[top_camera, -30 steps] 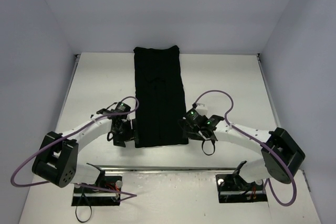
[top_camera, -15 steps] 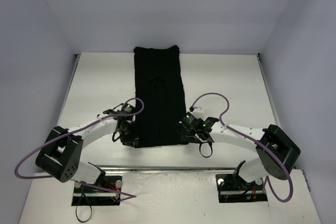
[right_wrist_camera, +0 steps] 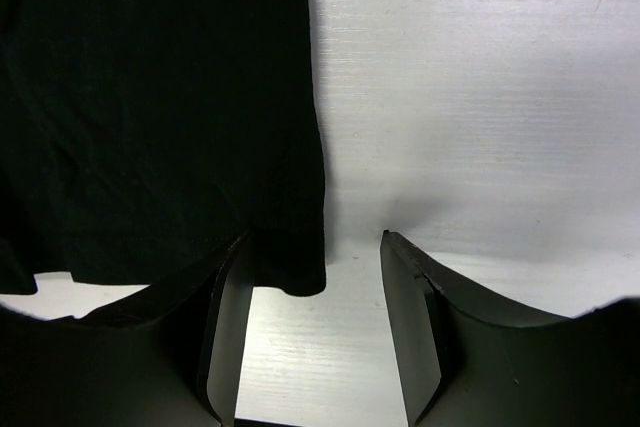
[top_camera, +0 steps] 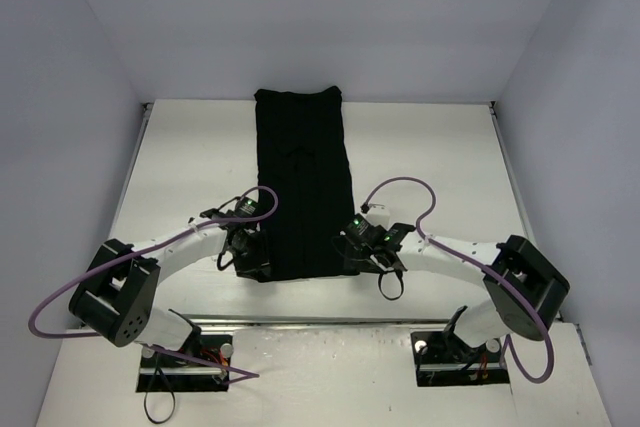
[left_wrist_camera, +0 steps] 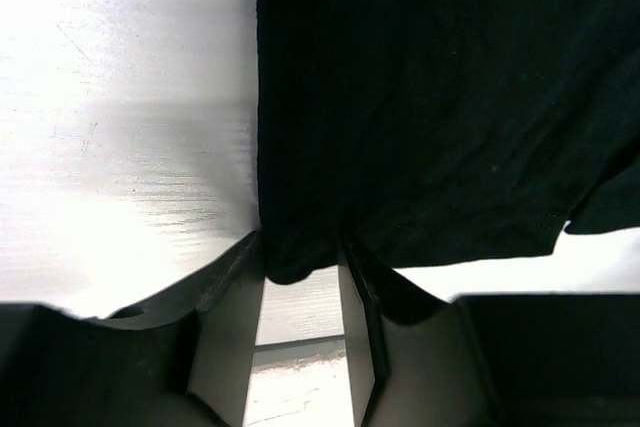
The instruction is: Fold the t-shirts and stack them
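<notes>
The black t-shirt lies folded into a long narrow strip down the middle of the white table, its far end at the back wall. My left gripper is at its near left corner. In the left wrist view the jaws stand narrow, and the bunched corner of the t-shirt fills the gap and touches both fingers. My right gripper is at the near right corner. It is open, low over the table, with the corner of the t-shirt between the jaws beside the left finger.
The white table is walled at the back and both sides. Purple cables loop over both arms. The arm bases sit on black plates on the near side of a metal rail.
</notes>
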Robot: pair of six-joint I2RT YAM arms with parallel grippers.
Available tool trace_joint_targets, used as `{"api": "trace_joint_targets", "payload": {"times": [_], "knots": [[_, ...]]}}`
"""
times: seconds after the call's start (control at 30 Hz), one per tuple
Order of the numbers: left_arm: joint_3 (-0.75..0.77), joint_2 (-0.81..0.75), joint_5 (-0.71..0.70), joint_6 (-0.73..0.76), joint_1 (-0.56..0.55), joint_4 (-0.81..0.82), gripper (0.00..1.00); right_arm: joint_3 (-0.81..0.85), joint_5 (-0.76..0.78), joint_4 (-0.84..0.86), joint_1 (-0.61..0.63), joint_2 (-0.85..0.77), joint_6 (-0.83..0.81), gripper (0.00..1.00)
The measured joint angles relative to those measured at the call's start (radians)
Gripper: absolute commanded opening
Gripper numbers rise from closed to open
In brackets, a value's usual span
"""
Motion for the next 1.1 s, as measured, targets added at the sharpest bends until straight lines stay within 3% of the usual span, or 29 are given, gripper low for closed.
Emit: {"api": "trace_joint_targets", "payload": {"times": [0.2,0.47,0.57,0.8,1.1], "knots": [[-0.007,0.001,0.000,-0.008,0.000,0.008,0.03,0.008,0.005,0.013,0.015,0.020,0.003,0.46],[-0.008,0.003,0.010,-0.008,-0.001,0.015,0.00,-0.003,-0.004,0.048,0.030,0.028,0.044,0.06],[-0.007,0.001,0.011,-0.005,-0.001,0.013,0.00,-0.022,-0.015,0.066,0.031,0.013,0.064,0.00],[-0.007,-0.051,0.013,0.001,-0.006,-0.082,0.00,-0.023,-0.032,-0.028,0.040,-0.020,0.062,0.00],[-0.008,-0.299,0.082,-0.011,-0.009,-0.248,0.00,-0.005,-0.102,-0.202,0.064,-0.148,0.059,0.00]]}}
